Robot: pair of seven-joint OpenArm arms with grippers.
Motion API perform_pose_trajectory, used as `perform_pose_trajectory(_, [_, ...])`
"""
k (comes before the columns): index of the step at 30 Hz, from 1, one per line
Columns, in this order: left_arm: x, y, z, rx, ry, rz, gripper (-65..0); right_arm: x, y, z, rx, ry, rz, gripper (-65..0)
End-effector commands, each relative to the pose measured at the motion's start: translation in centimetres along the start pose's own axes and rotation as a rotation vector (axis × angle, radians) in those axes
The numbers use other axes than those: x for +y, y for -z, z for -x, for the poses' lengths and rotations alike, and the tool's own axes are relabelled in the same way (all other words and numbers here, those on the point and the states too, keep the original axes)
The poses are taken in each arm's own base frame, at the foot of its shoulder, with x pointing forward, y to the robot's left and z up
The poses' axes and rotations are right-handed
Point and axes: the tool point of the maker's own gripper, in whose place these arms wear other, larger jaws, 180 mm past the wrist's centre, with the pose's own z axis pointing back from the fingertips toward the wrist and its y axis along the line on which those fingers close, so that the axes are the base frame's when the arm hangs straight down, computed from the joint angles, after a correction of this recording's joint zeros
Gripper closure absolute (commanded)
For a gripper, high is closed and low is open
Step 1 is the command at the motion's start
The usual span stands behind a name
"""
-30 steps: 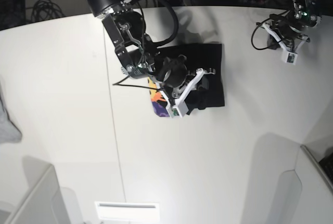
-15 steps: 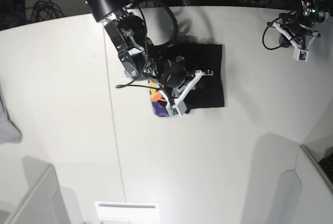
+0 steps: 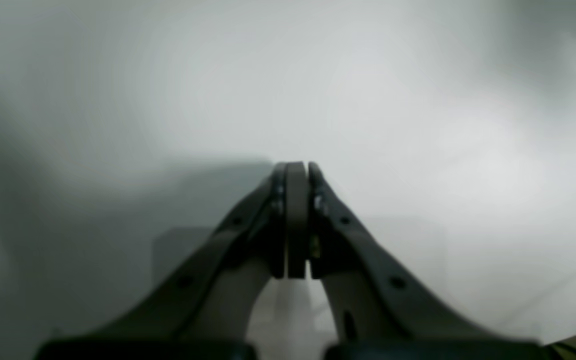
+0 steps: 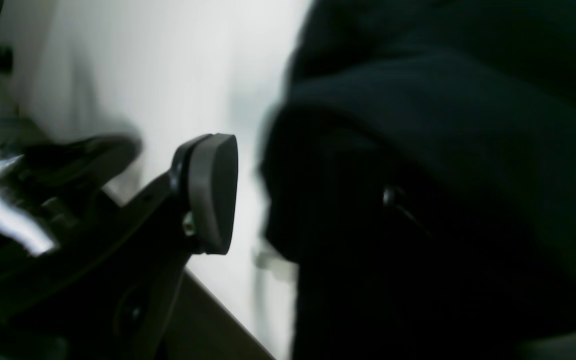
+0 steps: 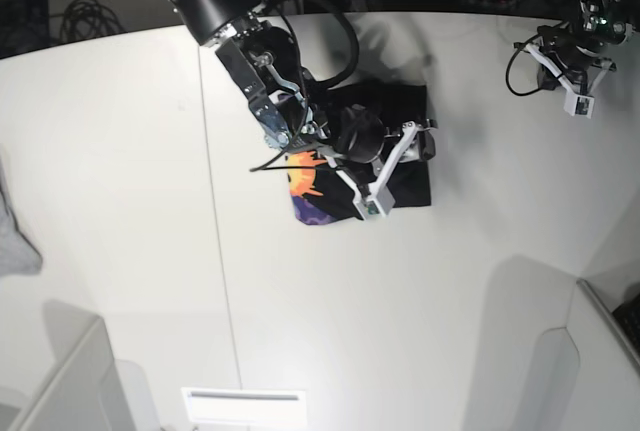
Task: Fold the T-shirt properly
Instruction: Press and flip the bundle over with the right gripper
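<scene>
The black T-shirt (image 5: 408,187) lies folded on the white table (image 5: 120,151), with a strip of its orange and purple print (image 5: 306,189) showing at its left edge. My right gripper (image 5: 422,141) is over the shirt's right side. In the right wrist view one grey pad (image 4: 212,192) stands well apart from a thick fold of the black shirt (image 4: 418,150) that covers the other finger, so the jaws are open. My left gripper (image 5: 560,56) is at the far right corner, away from the shirt. In the left wrist view it (image 3: 298,170) is shut and empty over bare table.
A light grey cloth (image 5: 14,236) lies at the left edge. Grey bins stand at the bottom left (image 5: 70,381) and the bottom right (image 5: 590,351). A white slotted plate (image 5: 245,396) sits at the front edge. Cables hang at the back.
My right arm has swung to the right across the shirt, and more of the print now shows. My left arm shifted slightly to the right, then stayed still.
</scene>
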Motion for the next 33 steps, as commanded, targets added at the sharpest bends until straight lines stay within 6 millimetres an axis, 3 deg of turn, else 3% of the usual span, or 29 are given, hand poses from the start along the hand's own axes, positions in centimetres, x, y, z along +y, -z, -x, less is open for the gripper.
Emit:
perform_pose_trajectory(1, [0.6, -0.3, -0.7, -0.021, 0.011, -0.011, 0.0, 0.9, -0.3, -2.0, -0.047, -0.008, -0.008, -33.3])
perform_pose_trajectory(9, [0.9, 0.0, -0.1, -0.009, -0.006, -0.011, 0.0, 3.7, 0.4, -2.0, -0.009, -0.112, -0.002, -33.6])
perform_pose_trajectory(14, [0.9, 0.0, -0.2, -0.010, -0.006, -0.011, 0.0, 6.6, 0.7, -1.8, 0.035, -0.253, -0.036, -33.6])
perform_pose_trajectory(18, [0.8, 0.0, -0.2, -0.011, -0.008, -0.010, 0.0, 8.4, 0.2, -2.0, 0.051, -0.352, -0.058, -33.6])
perform_pose_trajectory(21, [0.8, 0.0, -0.3, -0.012, -0.009, -0.009, 0.0, 9.6, -1.4, -2.8, 0.009, -0.373, -0.091, -32.7])
perform_pose_trajectory(25, [0.8, 0.0, -0.3, -0.014, -0.009, -0.009, 0.0, 7.6, -5.0, -5.4, -0.117, -0.311, -0.083, -30.0])
perform_pose_trajectory(27, [0.9, 0.0, -0.2, -0.013, -0.010, -0.010, 0.0, 5.1, -7.2, -7.0, -0.201, -0.226, -0.052, -19.2])
perform_pose_trajectory(29, [0.9, 0.0, -0.2, -0.013, -0.010, -0.010, 0.0, 2.2, -8.8, -8.0, -0.262, -0.136, -0.005, -3.8])
perform_pose_trajectory(30, [0.9, 0.0, -0.2, -0.013, -0.010, -0.010, 0.0, 0.4, -9.4, -8.2, -0.279, -0.082, 0.025, 0.0])
perform_pose_trajectory(33, [0.9, 0.0, -0.2, -0.013, -0.010, -0.010, 0.0, -4.2, -10.0, -7.3, -0.295, 0.064, 0.103, 0.0])
